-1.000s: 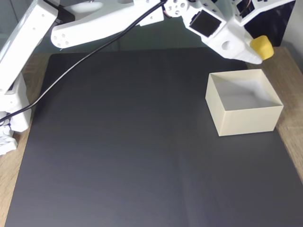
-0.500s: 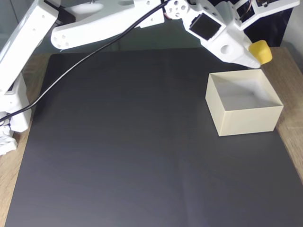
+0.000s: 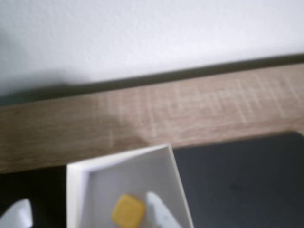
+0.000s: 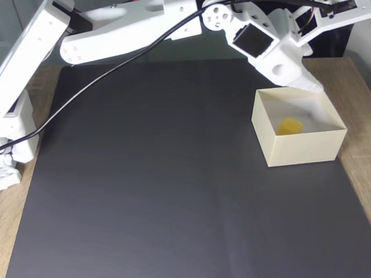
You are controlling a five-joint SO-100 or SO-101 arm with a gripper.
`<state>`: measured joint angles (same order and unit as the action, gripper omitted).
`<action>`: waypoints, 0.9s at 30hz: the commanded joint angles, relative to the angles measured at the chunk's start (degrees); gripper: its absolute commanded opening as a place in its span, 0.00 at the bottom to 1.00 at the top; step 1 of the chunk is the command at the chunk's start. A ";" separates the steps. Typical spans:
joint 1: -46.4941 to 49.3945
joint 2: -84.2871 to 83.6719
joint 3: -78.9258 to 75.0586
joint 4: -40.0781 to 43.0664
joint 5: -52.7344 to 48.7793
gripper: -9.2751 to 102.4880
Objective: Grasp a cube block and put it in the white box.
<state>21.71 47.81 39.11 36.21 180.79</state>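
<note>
Below your claw [image 3: 90,209] in the wrist view, the cube block [image 3: 128,210] lies on the floor of the white box [image 3: 173,175], between two pale blurred fingertips [image 3: 159,209] that stand apart and touch nothing; your claw is released. Beyond the box run the wooden desk [image 3: 142,118] and a dark mat [image 3: 242,180].

Fixed view: your claw [image 4: 316,78] hangs over the far rim of the white box [image 4: 301,147], its upper finger [image 4: 336,14] raised well clear of the lower one. The cube block [image 4: 290,125] rests inside, just beneath and nearer the camera than the claw. The box stands on the black mat [image 4: 162,174] covering the desk [image 4: 353,81].
</note>
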 commanded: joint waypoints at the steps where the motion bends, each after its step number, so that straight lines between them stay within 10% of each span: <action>1: 0.18 1.49 -2.99 1.49 0.70 0.30; 9: -2.29 6.42 -2.99 11.16 -1.23 0.08; 27: -6.42 26.02 -0.97 28.39 -1.67 0.08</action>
<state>15.64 68.47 39.11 63.90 177.28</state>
